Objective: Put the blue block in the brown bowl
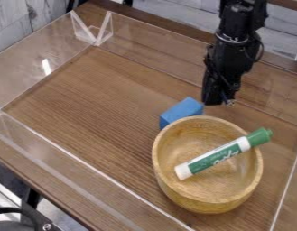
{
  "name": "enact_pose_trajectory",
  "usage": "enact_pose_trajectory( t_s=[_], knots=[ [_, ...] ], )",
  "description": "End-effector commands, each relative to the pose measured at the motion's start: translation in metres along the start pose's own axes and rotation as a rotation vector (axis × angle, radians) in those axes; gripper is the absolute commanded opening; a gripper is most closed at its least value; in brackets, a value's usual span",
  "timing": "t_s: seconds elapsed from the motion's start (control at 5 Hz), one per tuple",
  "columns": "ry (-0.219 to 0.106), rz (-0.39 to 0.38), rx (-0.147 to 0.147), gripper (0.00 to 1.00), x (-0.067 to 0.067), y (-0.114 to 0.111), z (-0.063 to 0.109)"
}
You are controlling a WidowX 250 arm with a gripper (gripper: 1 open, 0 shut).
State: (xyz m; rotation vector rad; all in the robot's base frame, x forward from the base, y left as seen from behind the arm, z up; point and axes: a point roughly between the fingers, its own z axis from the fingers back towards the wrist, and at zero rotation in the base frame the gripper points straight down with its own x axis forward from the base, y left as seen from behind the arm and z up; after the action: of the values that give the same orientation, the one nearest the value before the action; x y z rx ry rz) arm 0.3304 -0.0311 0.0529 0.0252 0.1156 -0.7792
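- The black gripper (219,99) points straight down, jaws closed and holding nothing, just above and behind the blue block (180,113).
- The block sits on the wooden table (90,99), just beside the brown bowl (187,185).
- A green-and-white marker (223,152) lies tilted inside the bowl.

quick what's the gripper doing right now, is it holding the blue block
Gripper: closed and empty. The blue block sits on the table, not held.

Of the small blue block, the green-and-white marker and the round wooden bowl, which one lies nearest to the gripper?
The small blue block: it sits on the table just below the gripper, while the green-and-white marker lies farther away, inside the round wooden bowl.
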Motion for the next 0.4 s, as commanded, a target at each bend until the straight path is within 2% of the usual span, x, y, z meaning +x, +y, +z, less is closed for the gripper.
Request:
enact_pose_trajectory(
  t_s=[0.0, 0.2],
  knots=[
    [-0.093, 0.013, 0.074, 0.0, 0.0019, 0.009, 0.0386],
    [-0.099, 0.017, 0.076, 0.0, 0.0, 0.01, 0.0411]
  ],
)
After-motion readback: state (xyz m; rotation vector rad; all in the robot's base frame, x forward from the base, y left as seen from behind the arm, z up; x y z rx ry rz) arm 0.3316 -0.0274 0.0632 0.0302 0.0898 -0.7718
